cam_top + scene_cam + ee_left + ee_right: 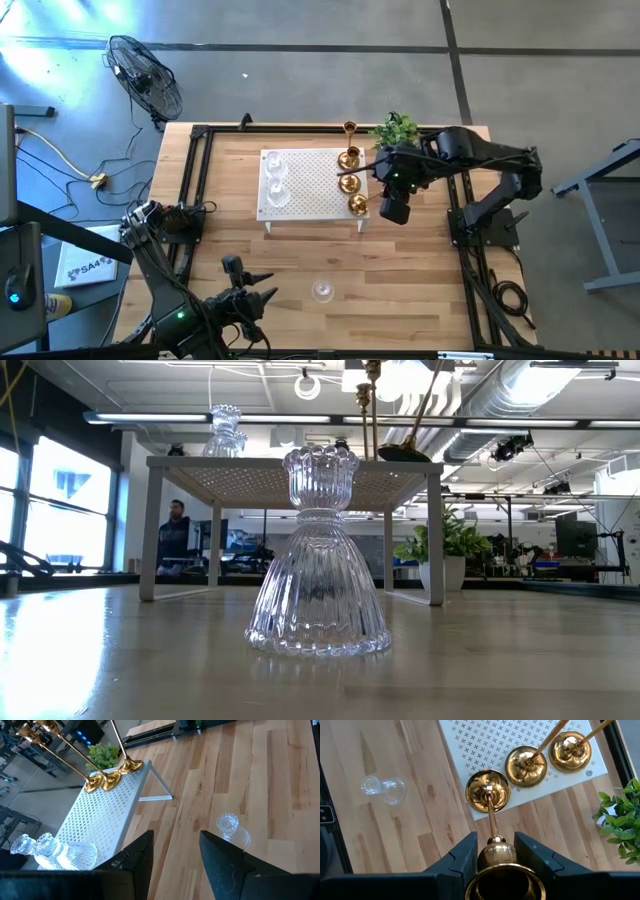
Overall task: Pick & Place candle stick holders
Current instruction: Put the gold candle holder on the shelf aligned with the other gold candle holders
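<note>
Upright, gold holder [489,795] in right pincer [496,851].

Other things I can see

A white platform [312,182] stands on my wood table [400,270]. A green plant [396,130] sits near it. A fan [146,78] is on the floor.

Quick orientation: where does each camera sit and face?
High: overhead, straight down on table, both arms.
Low: table height, facing glass holder; no arm shows.
Left wrist: past open left pincer toward that glass holder.
Right wrist: down past right pincer around gold holder.
All show the white platform.
</note>
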### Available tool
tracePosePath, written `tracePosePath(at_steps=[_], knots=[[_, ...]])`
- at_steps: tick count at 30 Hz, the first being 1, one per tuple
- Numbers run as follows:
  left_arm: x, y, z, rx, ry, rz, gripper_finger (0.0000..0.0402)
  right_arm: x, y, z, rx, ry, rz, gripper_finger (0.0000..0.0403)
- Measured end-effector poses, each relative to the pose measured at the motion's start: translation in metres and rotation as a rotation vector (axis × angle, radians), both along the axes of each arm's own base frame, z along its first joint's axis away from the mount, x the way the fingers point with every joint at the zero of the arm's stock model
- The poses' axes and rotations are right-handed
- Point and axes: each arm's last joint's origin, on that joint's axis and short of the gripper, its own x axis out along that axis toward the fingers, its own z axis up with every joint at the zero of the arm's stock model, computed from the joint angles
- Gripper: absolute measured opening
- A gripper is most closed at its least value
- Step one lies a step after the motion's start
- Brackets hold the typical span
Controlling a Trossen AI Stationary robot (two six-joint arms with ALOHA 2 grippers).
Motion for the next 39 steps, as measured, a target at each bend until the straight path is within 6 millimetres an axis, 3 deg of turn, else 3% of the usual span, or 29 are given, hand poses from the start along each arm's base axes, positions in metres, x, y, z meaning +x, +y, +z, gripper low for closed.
tracePosePath(at_steps=[22, 30, 39], knots=[[0.0, 0.0, 0.0, -0.001, 0.002, 0.0, 0.0154, 0.01, 0.001, -0.004, 0.0, 0.001, 0.003, 0.0111], [0.0, 0.0, 0.0, -0.004, 0.006, -0.001, 0.0154, 0.013, 0.001, -0.005, 0.007, -0.017, 0.006, 0.0145], [0.0, 0.0, 0.0, -0.006, 0.009, -0.001, 0.0154, 0.016, 0.001, -0.003, -0.002, -0.058, 0.032, 0.0143]])
